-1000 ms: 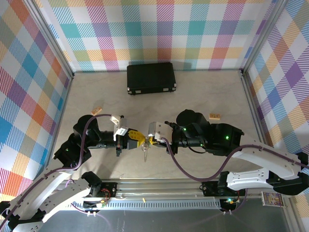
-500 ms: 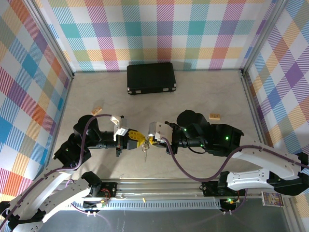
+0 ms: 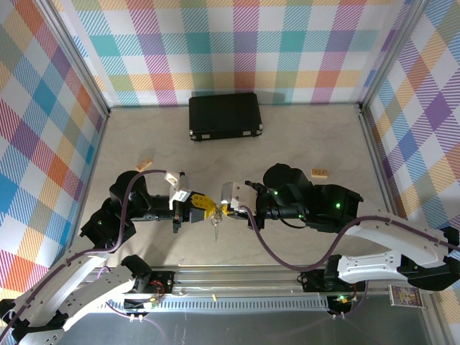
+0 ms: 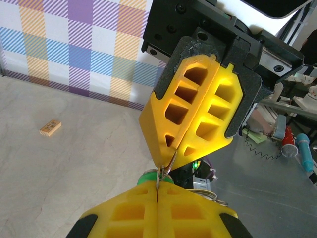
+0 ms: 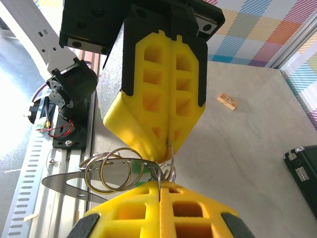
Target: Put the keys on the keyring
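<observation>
Keyring (image 5: 130, 172) pinched between closed left gripper (image 4: 157, 191) and closed right gripper (image 5: 159, 184).

The bench (image 3: 309, 140) is a pale, faintly mottled surface. A black case (image 3: 225, 116) lies flat near its far edge. Two small tan blocks, possibly wood, rest well apart: the left block (image 3: 144, 164) and the right block (image 3: 319, 172).

keyring (image 3: 215, 220) between left pincer (image 3: 204, 209) and right pincer (image 3: 226, 209) | case (image 3: 225, 116) behind | left block (image 3: 144, 164), right block (image 3: 319, 172) flanking
</observation>
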Action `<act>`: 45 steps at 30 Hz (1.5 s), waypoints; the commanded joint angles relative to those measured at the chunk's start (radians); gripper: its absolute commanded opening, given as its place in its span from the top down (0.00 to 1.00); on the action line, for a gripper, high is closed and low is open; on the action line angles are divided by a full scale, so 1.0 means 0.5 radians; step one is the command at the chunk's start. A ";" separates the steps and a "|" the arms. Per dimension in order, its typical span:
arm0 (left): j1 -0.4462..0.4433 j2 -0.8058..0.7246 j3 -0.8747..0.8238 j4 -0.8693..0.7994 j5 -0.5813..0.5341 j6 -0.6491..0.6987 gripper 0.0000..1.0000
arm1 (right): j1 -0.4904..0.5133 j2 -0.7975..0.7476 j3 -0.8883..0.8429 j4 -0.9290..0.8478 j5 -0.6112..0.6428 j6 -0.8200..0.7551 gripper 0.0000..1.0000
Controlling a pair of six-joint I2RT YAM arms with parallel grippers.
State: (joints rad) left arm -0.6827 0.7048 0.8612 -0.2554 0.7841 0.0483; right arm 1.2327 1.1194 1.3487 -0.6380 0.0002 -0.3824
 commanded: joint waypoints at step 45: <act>0.006 0.155 0.252 0.101 0.129 -0.102 1.00 | 0.025 -0.219 -0.298 0.315 0.183 -0.427 1.00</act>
State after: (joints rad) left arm -0.6827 0.7933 0.9329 -0.2493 0.8116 -0.0002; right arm 1.2385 1.0237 1.2114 -0.4919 0.0902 -0.5735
